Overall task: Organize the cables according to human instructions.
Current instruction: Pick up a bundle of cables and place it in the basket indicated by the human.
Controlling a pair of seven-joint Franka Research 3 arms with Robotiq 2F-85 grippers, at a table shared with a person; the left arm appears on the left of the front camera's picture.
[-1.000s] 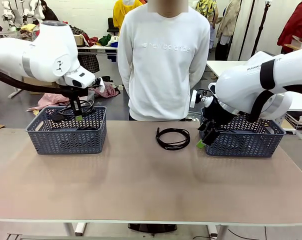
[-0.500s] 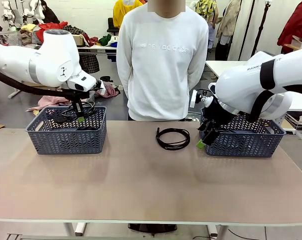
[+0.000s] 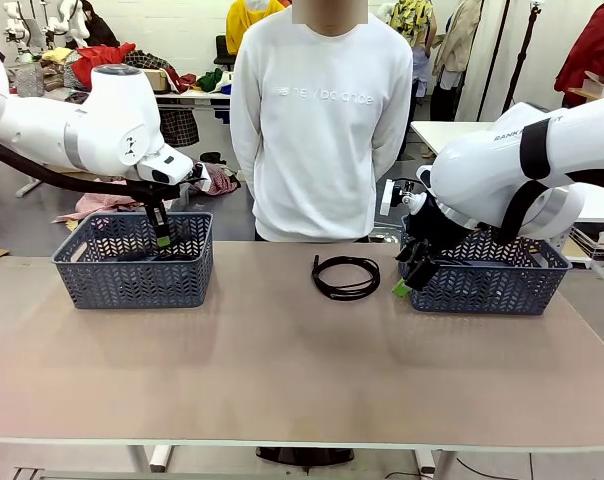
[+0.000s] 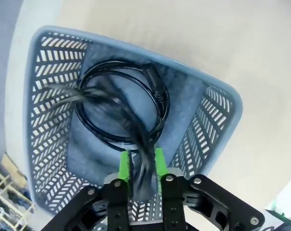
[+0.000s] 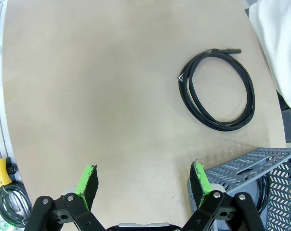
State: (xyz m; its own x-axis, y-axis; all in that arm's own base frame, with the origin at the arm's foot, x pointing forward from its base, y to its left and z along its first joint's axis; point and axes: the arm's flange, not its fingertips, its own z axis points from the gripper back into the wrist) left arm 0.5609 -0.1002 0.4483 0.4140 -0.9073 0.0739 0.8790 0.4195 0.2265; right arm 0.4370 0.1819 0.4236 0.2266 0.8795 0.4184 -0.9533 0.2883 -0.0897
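My left gripper (image 3: 162, 238) hangs over the left basket (image 3: 132, 272), its green pads a little apart. Seen from the left wrist, a blurred black cable (image 4: 112, 103) drops from between that gripper's (image 4: 141, 166) pads onto a coiled cable (image 4: 157, 94) on the basket floor. Another coiled cable (image 3: 346, 277) lies on the table in front of the human (image 3: 322, 120), who stands with arms behind the back. My right gripper (image 3: 414, 270) is open by the right basket's (image 3: 492, 285) left corner. From the right wrist, that coil (image 5: 218, 89) lies ahead of the open gripper (image 5: 143, 185).
The two blue-grey lattice baskets stand at the far left (image 4: 222, 91) and far right (image 5: 251, 163) of the table. A dark cord (image 5: 262, 188) shows inside the right basket. The tan tabletop (image 3: 282, 370) stretches wide towards my side.
The coil that hung from my left gripper above the left basket has dropped into it as the pads parted. The left arm shifted slightly. The right arm and the table coil stayed put.
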